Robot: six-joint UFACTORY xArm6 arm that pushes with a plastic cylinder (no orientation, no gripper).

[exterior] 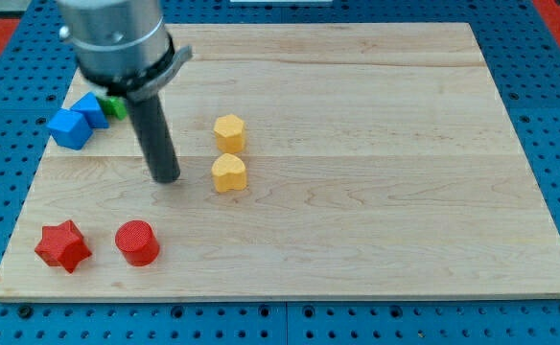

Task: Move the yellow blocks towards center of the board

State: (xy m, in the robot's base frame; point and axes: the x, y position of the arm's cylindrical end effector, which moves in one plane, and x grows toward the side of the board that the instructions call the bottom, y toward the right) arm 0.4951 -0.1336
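Two yellow blocks lie left of the board's middle: a yellow hexagonal block (229, 131) above a yellow heart-shaped block (229, 173), close together. My tip (167, 178) rests on the board to the left of the heart-shaped block, a short gap apart from it. The rod rises up and to the left toward the arm's grey body at the view's top left.
A red star (62, 245) and a red cylinder (137, 242) sit near the bottom left of the wooden board (376, 192). Two blue blocks (77, 120) and a partly hidden green block (117, 106) sit at the left edge, behind the arm.
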